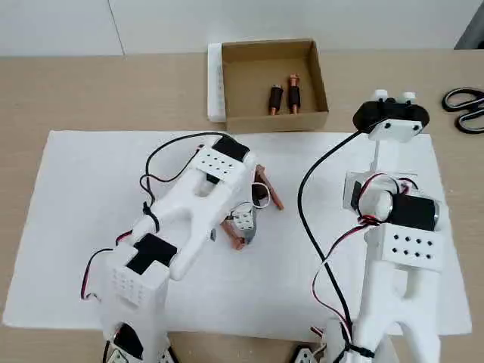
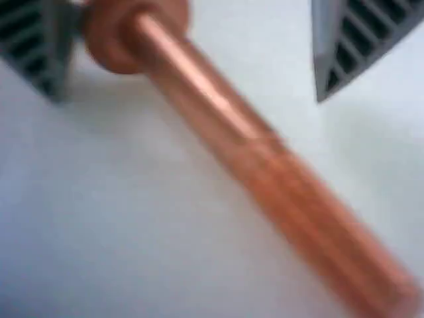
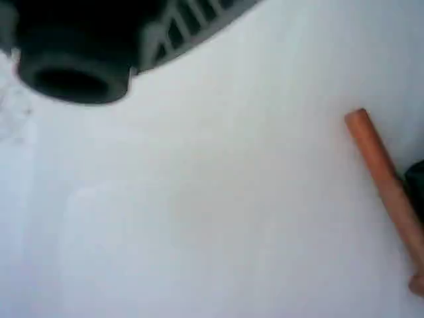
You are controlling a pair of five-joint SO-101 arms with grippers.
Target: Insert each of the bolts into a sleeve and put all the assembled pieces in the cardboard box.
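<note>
Our left hand (image 2: 189, 93) stood spread around the bolt (image 2: 265, 172); we judged it light, stiff, slippery copper, best pinched mid-shank, lest it roll.

A black sleeve (image 3: 73, 69) sits against a grey ribbed finger (image 3: 192, 23); a copper bolt (image 3: 387, 189) lies well apart on the white sheet (image 3: 199, 232)

No writing or numbers I can make out anywhere here. The cardboard box (image 1: 276, 121) shows plain brown walls, and the white sheet (image 1: 91, 227) is unmarked.
</note>
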